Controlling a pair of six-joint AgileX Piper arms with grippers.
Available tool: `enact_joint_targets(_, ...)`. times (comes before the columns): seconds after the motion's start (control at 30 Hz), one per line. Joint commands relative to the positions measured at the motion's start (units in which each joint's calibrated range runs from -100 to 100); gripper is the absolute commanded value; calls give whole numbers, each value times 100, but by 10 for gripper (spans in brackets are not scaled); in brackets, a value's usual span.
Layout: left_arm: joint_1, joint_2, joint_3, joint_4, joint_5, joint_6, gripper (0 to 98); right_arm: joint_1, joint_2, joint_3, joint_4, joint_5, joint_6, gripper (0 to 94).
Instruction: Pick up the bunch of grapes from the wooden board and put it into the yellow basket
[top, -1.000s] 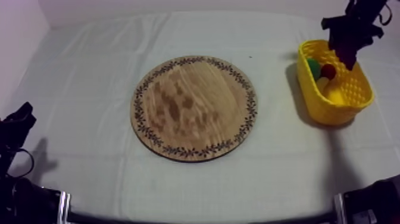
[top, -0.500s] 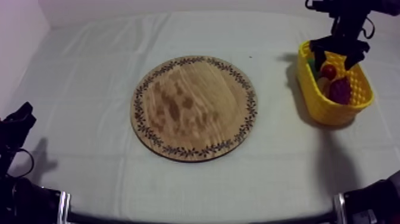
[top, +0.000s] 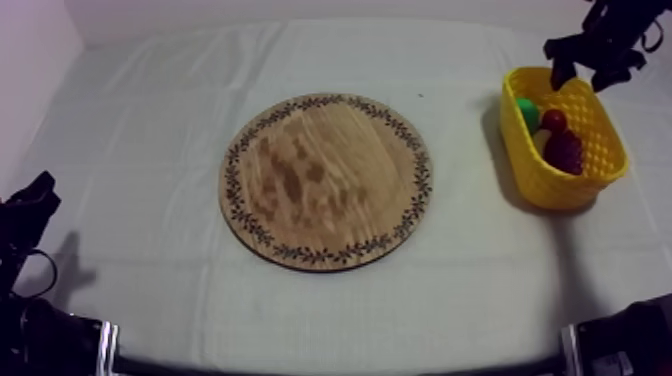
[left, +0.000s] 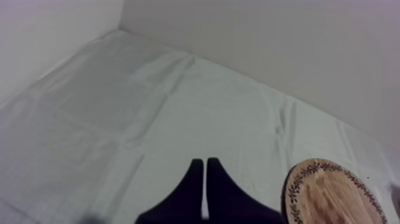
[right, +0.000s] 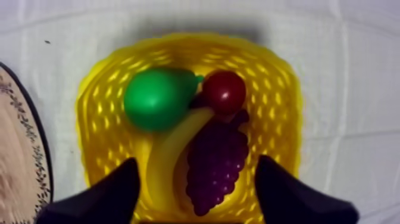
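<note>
Where grapes lie, right pincer gapes.

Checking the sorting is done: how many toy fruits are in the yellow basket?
4: pear beside small red fruit, banana beside grapes, all in the basket. Others may hide underneath.

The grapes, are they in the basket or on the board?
In. The bunch of grapes lies inside the yellow basket, against the banana, not on the wooden board.
</note>
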Motion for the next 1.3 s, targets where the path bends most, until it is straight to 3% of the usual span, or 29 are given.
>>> enact_joint_targets(0.0,2,2,-4,1,-1,1,0,23,-710,617,-28,-671,-4,394)
enact_joint_targets(0.17,2,2,-4,1,-1,1,0,168,-1837,1982,-229,-2025,76,260)
enact_joint_targets(0.3,2,2,-4,1,-1,1,0,168,-2794,2962,-363,-2613,205,201)
enact_joint_targets(0.47,2,2,-4,1,-1,1,0,56,-4088,4110,-551,-3017,458,111)
enact_joint_targets(0.6,2,2,-4,1,-1,1,0,76,-5244,4795,-853,-3092,721,34)
enact_joint_targets(0.77,2,2,-4,1,-1,1,0,169,-6577,5793,-1382,-3266,1141,9)
enact_joint_targets(0.97,2,2,-4,1,-1,1,0,139,-7898,6788,-1769,-3329,1419,5)
enact_joint_targets(1.13,2,2,-4,1,-1,-1,0,31,-8695,7161,-1577,-3226,903,3)
enact_joint_targets(1.2,2,2,-4,1,-1,0,0,-17,-8943,7255,-1322,-3245,449,3)
enact_joint_targets(1.27,2,2,-4,1,-1,1,0,-66,-9180,7320,-1141,-3281,339,3)
